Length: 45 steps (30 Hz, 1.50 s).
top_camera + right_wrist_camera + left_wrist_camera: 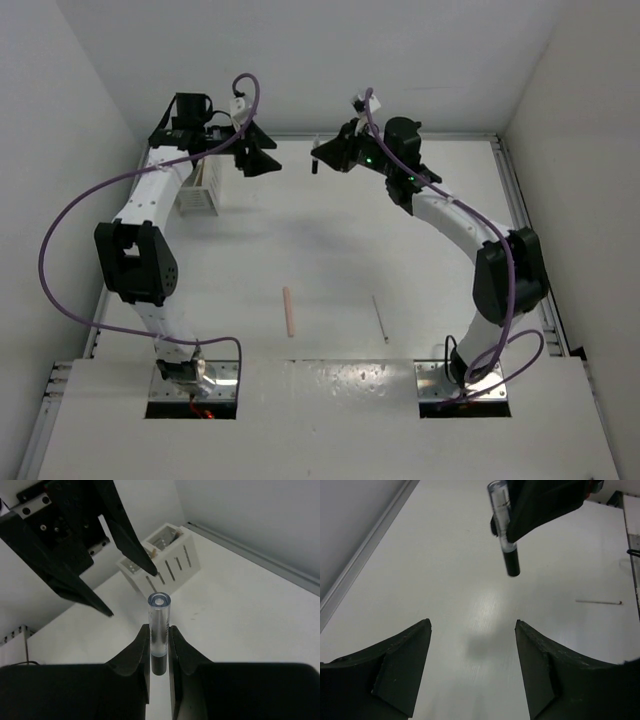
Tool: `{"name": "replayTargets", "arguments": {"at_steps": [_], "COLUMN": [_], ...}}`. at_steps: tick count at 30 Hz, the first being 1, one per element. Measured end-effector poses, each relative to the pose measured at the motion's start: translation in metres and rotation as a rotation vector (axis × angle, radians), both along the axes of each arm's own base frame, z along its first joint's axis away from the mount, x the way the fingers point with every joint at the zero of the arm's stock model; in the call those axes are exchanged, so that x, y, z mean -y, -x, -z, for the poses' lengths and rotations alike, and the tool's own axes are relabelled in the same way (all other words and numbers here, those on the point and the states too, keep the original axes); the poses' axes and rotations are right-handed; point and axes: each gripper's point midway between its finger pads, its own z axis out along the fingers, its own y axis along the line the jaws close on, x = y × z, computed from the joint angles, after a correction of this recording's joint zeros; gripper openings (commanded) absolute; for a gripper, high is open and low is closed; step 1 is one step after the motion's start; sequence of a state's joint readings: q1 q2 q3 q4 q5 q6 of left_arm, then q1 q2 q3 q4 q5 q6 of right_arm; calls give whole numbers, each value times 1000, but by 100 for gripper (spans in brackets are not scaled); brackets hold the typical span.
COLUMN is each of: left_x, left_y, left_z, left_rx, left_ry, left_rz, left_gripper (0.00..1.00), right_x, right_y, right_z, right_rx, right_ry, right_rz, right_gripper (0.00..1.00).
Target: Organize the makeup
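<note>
My right gripper (320,157) is shut on the short black-and-white stick (159,614), clear at one end and black at the other, and holds it in the air over the far middle of the table. The stick also shows in the left wrist view (504,527). My left gripper (258,155) is open and empty, facing the stick a short way to its right, its two fingers (127,545) spread wide. A pink stick (289,311) and a thin white stick (380,319) lie on the table near the front. The thin white stick also shows in the left wrist view (598,601).
The white slatted box (200,190) stands at the far left beside the left arm, and also appears in the right wrist view (167,562), with some slim items inside. White walls close in the table on the left, back and right.
</note>
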<state>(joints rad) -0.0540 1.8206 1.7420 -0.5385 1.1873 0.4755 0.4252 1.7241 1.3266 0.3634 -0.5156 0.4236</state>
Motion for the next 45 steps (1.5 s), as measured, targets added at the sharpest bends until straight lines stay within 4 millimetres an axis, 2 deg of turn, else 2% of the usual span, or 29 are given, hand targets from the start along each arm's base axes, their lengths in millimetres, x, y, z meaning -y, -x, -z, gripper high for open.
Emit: {"name": "replayTargets", "arguments": {"at_steps": [4,12,19,21,27,29,31,32,35,36,37,38,40,41,43,44,45], "left_x": [9,24,29,29,29,29,30,30,28,28,28,28,28,27,26,26,25], "left_y": [7,17,19,19,19,19,20,21,19,19,19,18,18,17,14,12,11], "left_z": [-2,-4,2,3,4,3,3,3,6,7,7,7,7,7,9,10,11], "left_rx": [-8,-16,-44,-49,-54,-59,-70,-77,-99,-102,-105,-107,-105,-101,-95,-88,-85], "left_ry": [18,33,36,36,37,38,42,44,41,39,38,36,35,33,23,16,11], "left_rz": [40,90,101,101,100,98,99,101,82,78,75,72,69,68,56,46,39], "left_gripper": [75,78,60,51,50,45,29,18,0,0,0,0,0,0,0,0,0], "right_x": [-28,-56,-62,-63,-71,-74,-75,-75,-74,-75,-75,-75,-75,-75,-72,-70,-70], "right_y": [-3,-1,-3,-3,3,6,6,4,2,2,2,2,1,1,-2,-4,-4], "right_z": [-4,8,-8,-13,-15,-15,-15,-15,-13,-13,-12,-12,-12,-12,-14,-14,-14], "right_rx": [18,-21,12,23,18,17,20,21,25,26,26,25,22,18,12,11,4], "right_ry": [-38,-80,-111,-121,-134,-136,-137,-137,-135,-134,-133,-133,-135,-138,-149,-153,-156], "right_rz": [-51,-91,-98,-99,-116,-123,-119,-114,-110,-110,-110,-109,-107,-103,-90,-85,-84], "right_gripper": [0,0,0,0,0,0,0,0,0,0,3,18,36,57,72,84,88]}}
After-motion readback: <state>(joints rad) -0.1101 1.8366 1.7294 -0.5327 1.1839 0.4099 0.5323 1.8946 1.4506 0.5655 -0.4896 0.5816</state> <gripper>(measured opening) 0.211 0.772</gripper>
